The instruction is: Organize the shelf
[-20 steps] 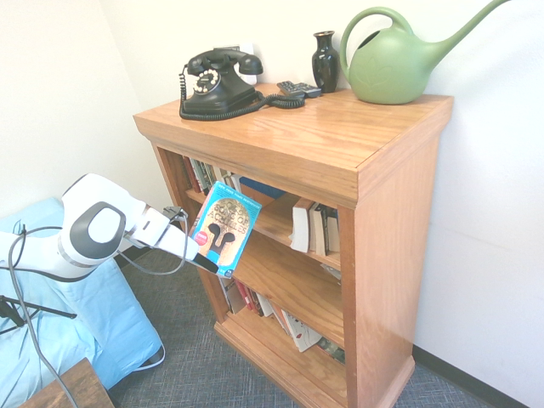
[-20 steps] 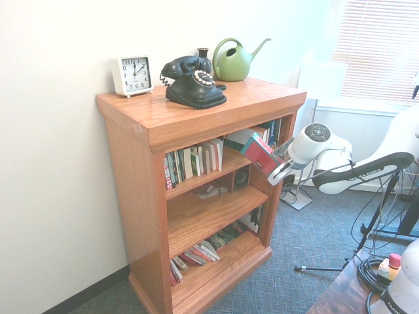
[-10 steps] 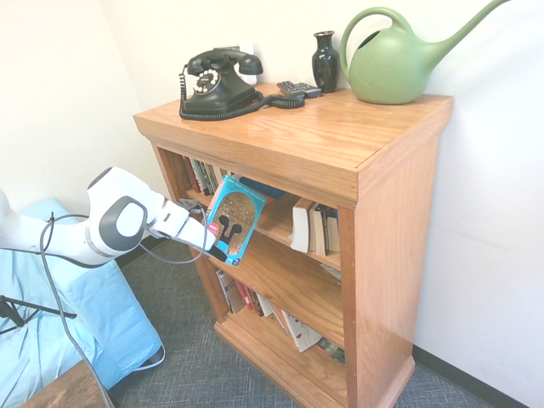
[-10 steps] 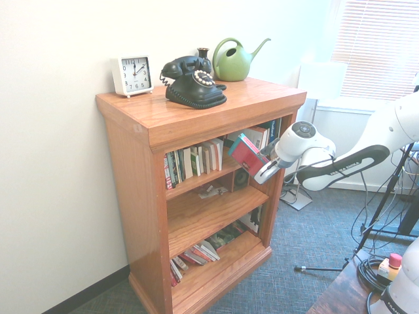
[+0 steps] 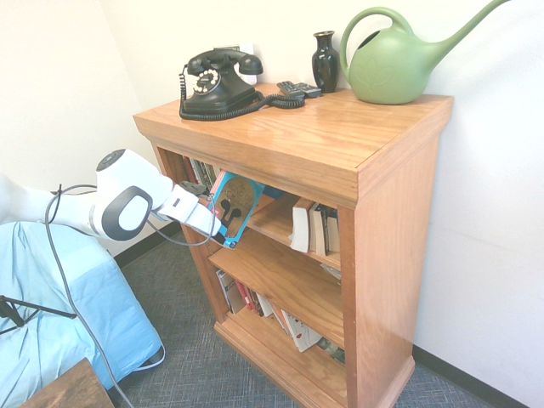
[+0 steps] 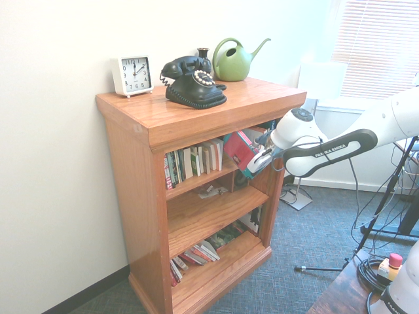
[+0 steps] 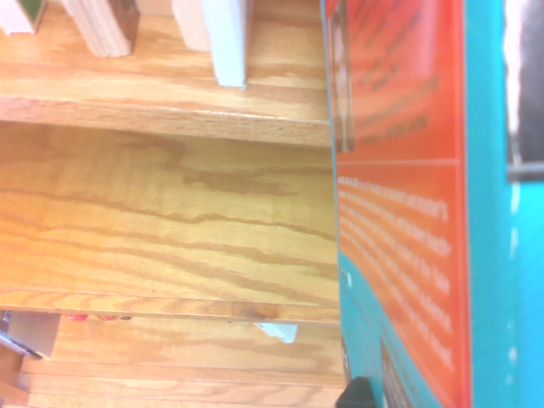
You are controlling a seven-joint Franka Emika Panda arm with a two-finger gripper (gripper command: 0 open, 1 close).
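Here the gripper (image 5: pixel 223 235) is clamped on a teal book (image 5: pixel 234 206), tilted at the open front of the shelf's (image 5: pixel 340 144) top tier, beside the upright books (image 6: pixel 193 161) there.

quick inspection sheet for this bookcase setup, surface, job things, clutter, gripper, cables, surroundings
surface: honey-brown wooden bookcase, thick top, three tiers visible.
job's things: teal paperback book with orange back cover held tilted at the front of the top tier; rows of upright books on that tier; more books leaning on the bottom tier.
clutter: on top, black rotary telephone, green plastic watering can, small dark vase, white square clock.
grippers: gripper shut on the teal book's lower edge.
cables: grey cable looped along the arm.
surroundings: white walls, grey carpet, window blinds.
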